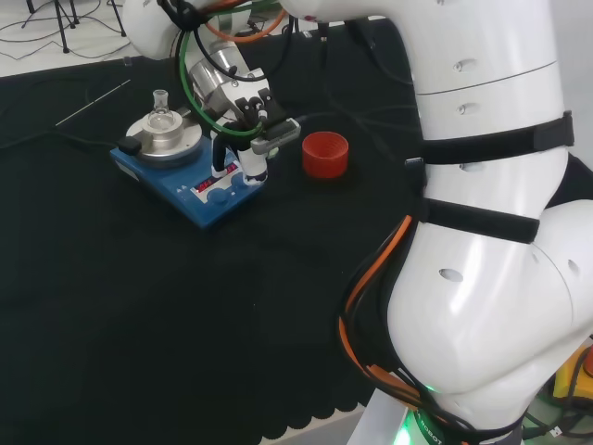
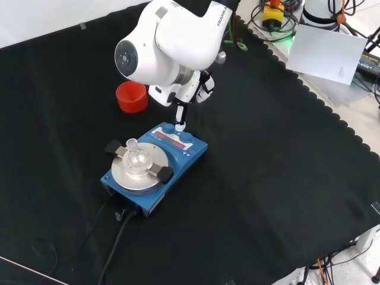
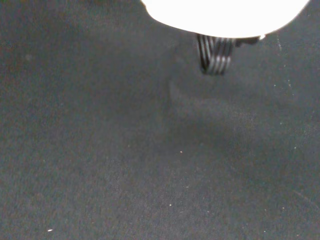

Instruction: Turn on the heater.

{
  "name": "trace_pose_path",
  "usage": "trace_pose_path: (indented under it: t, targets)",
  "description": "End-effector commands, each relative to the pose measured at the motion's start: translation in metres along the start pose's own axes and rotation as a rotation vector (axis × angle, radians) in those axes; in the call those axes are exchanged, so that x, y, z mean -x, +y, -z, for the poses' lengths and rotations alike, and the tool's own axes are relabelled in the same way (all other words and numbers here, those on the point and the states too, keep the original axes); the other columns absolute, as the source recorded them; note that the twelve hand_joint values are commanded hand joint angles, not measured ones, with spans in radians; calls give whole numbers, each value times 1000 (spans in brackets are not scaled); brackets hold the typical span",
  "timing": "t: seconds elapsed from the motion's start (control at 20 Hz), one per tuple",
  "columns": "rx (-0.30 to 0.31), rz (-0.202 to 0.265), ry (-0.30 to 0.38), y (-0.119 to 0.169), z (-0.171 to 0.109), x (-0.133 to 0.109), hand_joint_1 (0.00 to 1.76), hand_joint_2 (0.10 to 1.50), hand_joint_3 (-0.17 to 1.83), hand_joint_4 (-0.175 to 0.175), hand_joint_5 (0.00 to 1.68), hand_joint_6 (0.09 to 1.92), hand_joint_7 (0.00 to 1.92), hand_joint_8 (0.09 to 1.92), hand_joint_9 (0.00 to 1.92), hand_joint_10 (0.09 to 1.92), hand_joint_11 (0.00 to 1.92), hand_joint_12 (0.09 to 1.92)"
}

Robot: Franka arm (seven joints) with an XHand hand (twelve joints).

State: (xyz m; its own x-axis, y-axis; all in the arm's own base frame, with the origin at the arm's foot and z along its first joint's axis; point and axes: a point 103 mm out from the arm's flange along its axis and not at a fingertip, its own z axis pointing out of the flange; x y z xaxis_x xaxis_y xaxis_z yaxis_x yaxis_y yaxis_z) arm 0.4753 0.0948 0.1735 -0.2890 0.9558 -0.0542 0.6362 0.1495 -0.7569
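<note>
The heater point(image 1: 176, 190) is a blue box with a round silver plate, and a small clear flask point(image 1: 161, 111) stands on that plate. In the front view the heater point(image 2: 191, 155) sits mid-cloth with its flask point(image 2: 135, 155) on top. My hand point(image 1: 243, 119) hovers over the heater's control panel. Two fingers point down, one tip at a blue knob on the panel. From the front, the hand point(image 2: 191, 89) hangs under the white link, and one finger point(image 2: 180, 116) reaches the panel's far edge. Nothing is held.
A red ribbed ring point(image 1: 325, 154) stands on the cloth beside the hand; in the front view this ring point(image 2: 131, 97) lies beyond the heater. The heater's black cable point(image 2: 113, 237) runs toward the near edge. A thin rod point(image 1: 93, 102) lies at the near left corner.
</note>
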Motion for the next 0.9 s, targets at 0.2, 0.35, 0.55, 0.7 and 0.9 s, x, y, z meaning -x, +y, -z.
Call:
trace_pose_path:
  t: [0.2, 0.35, 0.55, 0.7, 0.9]
  targets:
    - [-16, 12, -4, 5, -4, -6, 1503, 490, 1322, 23, 405, 87, 1735, 1611, 1827, 1653, 1646, 1572]
    - [-20, 14, -2, 6, -5, -7, 1504, 490, 1324, 22, 409, 87, 1734, 1612, 1827, 1653, 1644, 1572]
    - [-28, 12, -2, 8, -6, -7, 1505, 489, 1326, 22, 414, 87, 1734, 1613, 1828, 1653, 1643, 1573]
    - [-32, 14, -3, 9, -8, -9, 1505, 489, 1327, 22, 419, 87, 1733, 1614, 1829, 1653, 1643, 1573]
    - [-40, 15, 0, 10, -9, -8, 1506, 488, 1329, 22, 422, 87, 1732, 1614, 1829, 1653, 1642, 1574]
